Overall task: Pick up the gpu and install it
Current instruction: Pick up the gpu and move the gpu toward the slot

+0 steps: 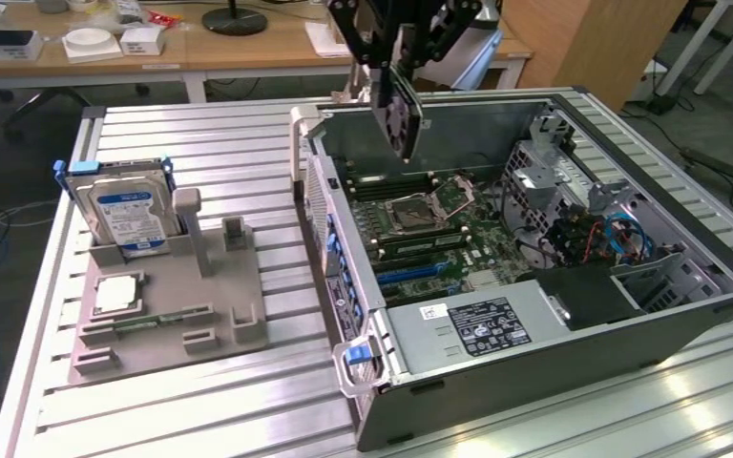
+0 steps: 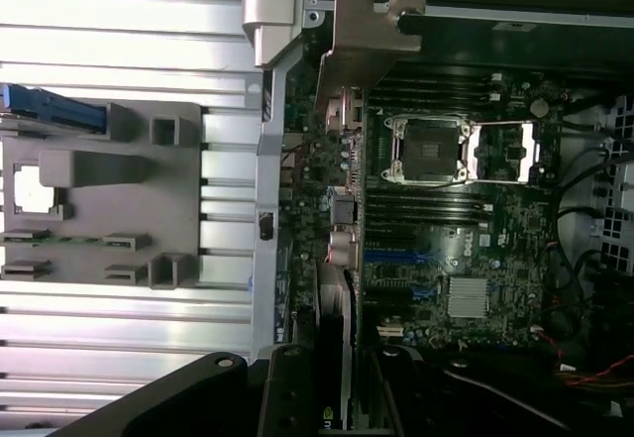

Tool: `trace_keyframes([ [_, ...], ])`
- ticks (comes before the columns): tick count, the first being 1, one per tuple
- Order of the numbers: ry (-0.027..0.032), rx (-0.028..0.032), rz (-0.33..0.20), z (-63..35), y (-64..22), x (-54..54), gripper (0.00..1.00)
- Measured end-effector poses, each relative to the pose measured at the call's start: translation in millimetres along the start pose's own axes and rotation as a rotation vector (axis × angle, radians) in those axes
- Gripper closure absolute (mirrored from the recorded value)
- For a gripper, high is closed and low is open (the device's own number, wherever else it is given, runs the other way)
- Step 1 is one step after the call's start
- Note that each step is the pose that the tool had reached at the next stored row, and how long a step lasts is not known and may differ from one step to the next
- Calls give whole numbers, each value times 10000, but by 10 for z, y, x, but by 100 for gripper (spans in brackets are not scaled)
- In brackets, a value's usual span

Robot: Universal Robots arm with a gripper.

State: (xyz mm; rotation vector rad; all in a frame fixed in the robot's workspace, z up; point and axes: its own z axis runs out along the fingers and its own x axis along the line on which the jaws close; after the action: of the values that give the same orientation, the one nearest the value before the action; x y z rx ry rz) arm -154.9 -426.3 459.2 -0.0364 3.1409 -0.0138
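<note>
Gripper (image 1: 399,59) is clamped on the gpu (image 1: 405,114), hanging it edge-down right above the motherboard (image 1: 450,224). I'd want it dead vertical and squared with the blue slot (image 1: 408,274).

You are seeing the gpu (image 1: 401,119), a thin dark-faced card, hanging on edge from the claw (image 1: 400,57), which is gripping its upper end. It is standing nearly upright, slightly tilted, over the open computer case (image 1: 672,315) near the rear wall. Its silvery bracket (image 2: 371,31) is sitting at the end away from the claw, and the card is staying clear of the motherboard (image 1: 469,239).
</note>
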Motion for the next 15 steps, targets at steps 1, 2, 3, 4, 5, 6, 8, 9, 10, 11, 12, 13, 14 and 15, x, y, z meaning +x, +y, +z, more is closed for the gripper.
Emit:
trace_keyframes([
  [1,0,0,-1,0,-1,-25,73],
  [2,0,0,-1,0,-1,-50,73],
  [3,0,0,1,0,-2,-77,73],
  [4,0,-1,0,0,-2,-102,73],
  [5,-1,-1,1,0,-3,-127,73],
  [6,0,-1,0,0,-4,-153,73],
  [8,0,0,-1,0,-5,-205,73],
  [9,0,0,1,0,-6,-232,73],
  [10,0,0,0,0,-6,-259,73],
  [11,0,0,0,0,-7,-284,73],
  [12,0,0,0,0,-7,-311,73],
  [13,0,0,-1,0,-8,-339,73],
  [14,0,0,-1,0,-9,-366,73],
  [15,0,0,1,0,-9,-394,73],
])
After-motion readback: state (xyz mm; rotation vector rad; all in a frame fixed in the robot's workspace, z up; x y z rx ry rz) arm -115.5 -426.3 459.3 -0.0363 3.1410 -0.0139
